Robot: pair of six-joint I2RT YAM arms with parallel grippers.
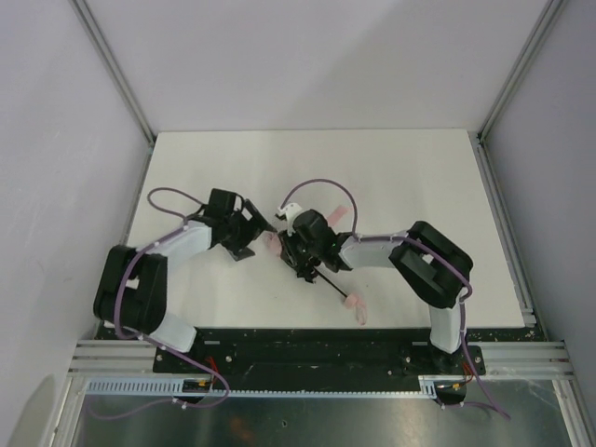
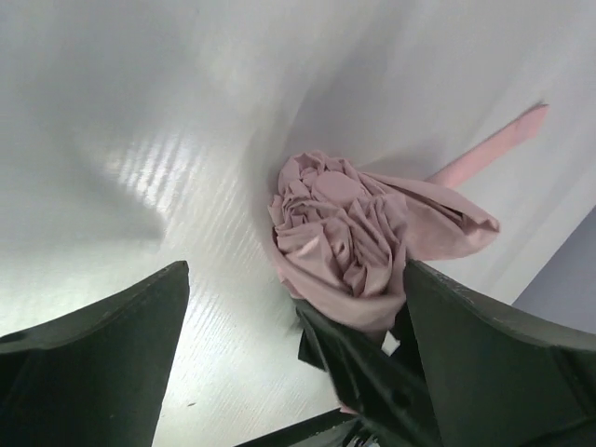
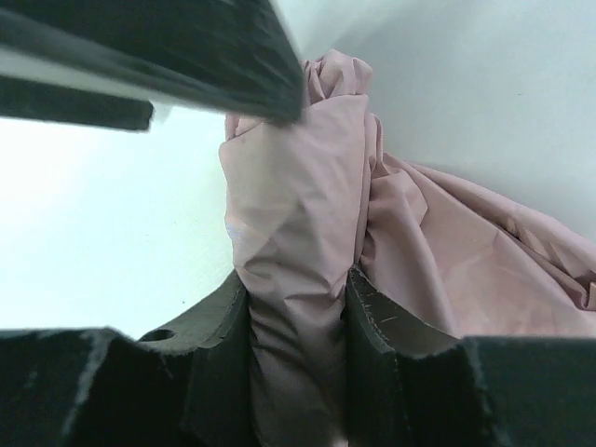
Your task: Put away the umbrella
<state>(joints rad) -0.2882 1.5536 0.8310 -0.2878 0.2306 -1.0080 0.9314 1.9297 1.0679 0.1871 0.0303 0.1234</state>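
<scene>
Our right claw pinches the bundled umbrella; with our left claw spread open, folds could unfurl.

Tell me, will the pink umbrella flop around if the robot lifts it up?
Probably the cloth part will. The umbrella fabric is crumpled and bunches where the right fingers squeeze it, so it looks soft and floppy. Its thin black shaft looks straight, so likely stiff. The loose strap would probably dangle.
</scene>
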